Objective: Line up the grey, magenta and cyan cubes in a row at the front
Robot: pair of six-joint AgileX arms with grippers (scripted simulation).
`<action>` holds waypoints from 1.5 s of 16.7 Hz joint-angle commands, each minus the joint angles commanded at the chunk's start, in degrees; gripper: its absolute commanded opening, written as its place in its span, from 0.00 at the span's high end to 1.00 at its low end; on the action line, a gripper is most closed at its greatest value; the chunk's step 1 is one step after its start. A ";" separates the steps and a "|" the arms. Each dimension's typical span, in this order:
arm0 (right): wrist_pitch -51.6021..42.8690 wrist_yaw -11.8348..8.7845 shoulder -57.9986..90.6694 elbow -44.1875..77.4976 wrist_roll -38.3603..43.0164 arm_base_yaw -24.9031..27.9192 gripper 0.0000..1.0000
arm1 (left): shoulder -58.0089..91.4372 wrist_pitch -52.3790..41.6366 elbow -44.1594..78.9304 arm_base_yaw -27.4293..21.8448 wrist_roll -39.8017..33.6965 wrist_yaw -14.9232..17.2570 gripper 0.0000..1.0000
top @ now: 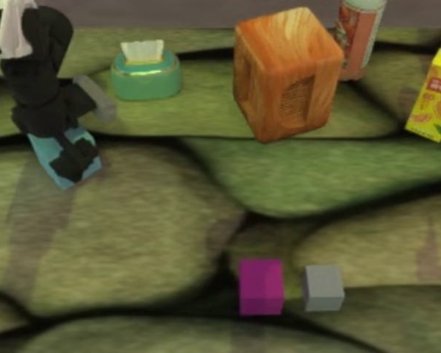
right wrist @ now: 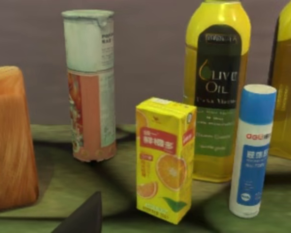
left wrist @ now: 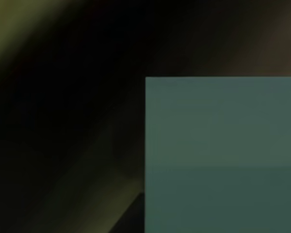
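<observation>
The cyan cube (top: 45,153) is at the back left of the table, sitting tilted, with my left gripper (top: 72,156) shut on it from above. In the left wrist view one dim teal face of the cyan cube (left wrist: 223,155) fills the lower right of the frame and the rest is dark. The magenta cube (top: 261,287) stands at the front, right of centre. The smaller grey cube (top: 323,287) sits just to its right, a small gap between them. My right arm is outside the top view. Only a dark tip of my right gripper (right wrist: 85,216) shows in its wrist view.
At the back stand a round teal tissue box (top: 145,75), a big orange wood-grain block (top: 288,72), a tall can (top: 359,37) and a yellow juice carton (top: 435,95). An olive oil bottle (right wrist: 217,87) and a glue stick (right wrist: 251,150) stand by the carton.
</observation>
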 joint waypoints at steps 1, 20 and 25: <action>0.00 0.00 0.00 0.00 0.00 0.00 0.00 | 0.00 0.00 0.00 0.00 0.00 0.00 1.00; 0.00 0.00 0.00 0.00 0.00 0.00 0.00 | -4.02 -13.72 9.74 0.69 0.00 0.06 1.00; 0.00 0.00 0.00 0.00 0.00 0.00 0.00 | -12.43 -11.22 0.29 -7.22 1.76 -0.09 1.00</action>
